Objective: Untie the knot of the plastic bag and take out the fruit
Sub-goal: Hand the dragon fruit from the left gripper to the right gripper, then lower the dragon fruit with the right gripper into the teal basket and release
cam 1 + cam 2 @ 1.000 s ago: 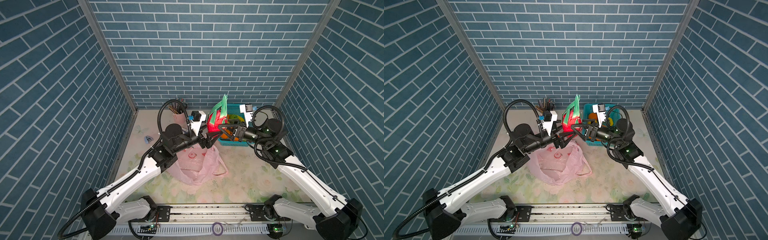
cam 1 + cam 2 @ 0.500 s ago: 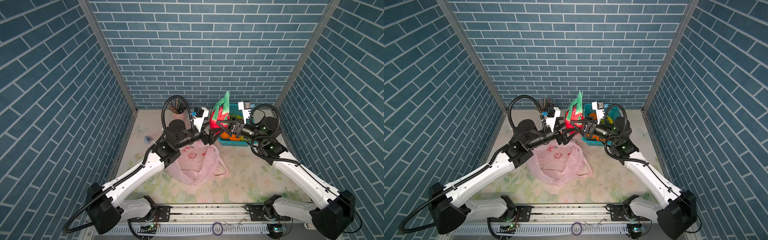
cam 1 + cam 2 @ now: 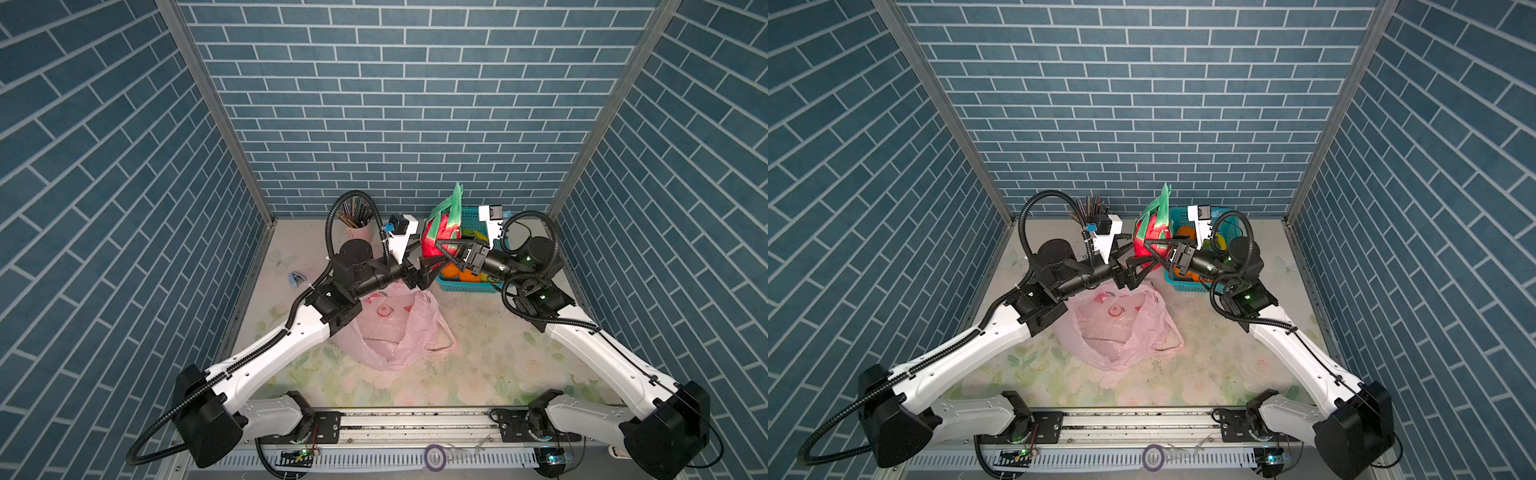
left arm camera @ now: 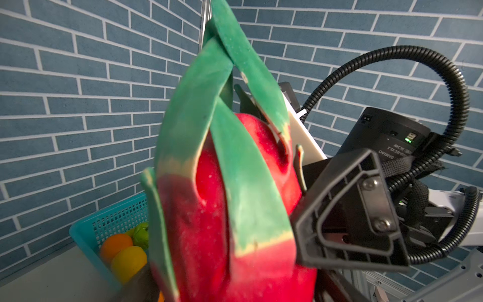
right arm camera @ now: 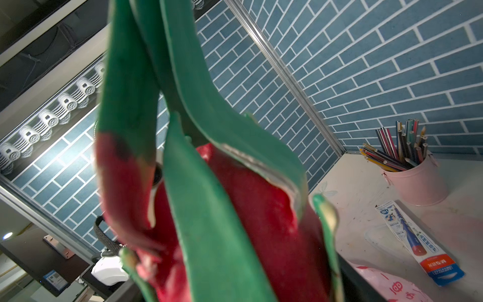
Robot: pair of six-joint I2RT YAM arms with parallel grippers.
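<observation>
Left wrist view: matte red dragon fruit [image 4: 209,222] with long stiff green scales, slightly dusty skin and yellowed scale edges, upright and filling the frame. A black ribbed plastic finger [image 4: 347,217] of the right gripper [image 3: 442,253] presses its side. Behind it is a teal perforated plastic basket [image 4: 109,219] holding a smooth round orange [image 4: 115,244], a yellow lemon [image 4: 128,262] and a dimpled green fruit [image 4: 141,234].

Both top views show a thin translucent pink plastic bag [image 3: 395,328] with red fruit prints, crumpled flat on the pale floral table [image 3: 498,353], mouth open and one handle loop slack. Right wrist view shows a pink metal bucket [image 5: 415,183] of coloured pencils [image 5: 400,146] and a flat printed carton [image 5: 418,243].

Both arms reach in from the front rail with forearms about level, grippers tip to tip. They hold the dragon fruit off the table, above the bag's far edge and just beside the basket.

- **Right gripper:** jaws clamp the fruit body.
- **Left gripper [image 3: 1142,250]:** jaws spread wide around the fruit's lower part. I cannot tell whether they touch it.
</observation>
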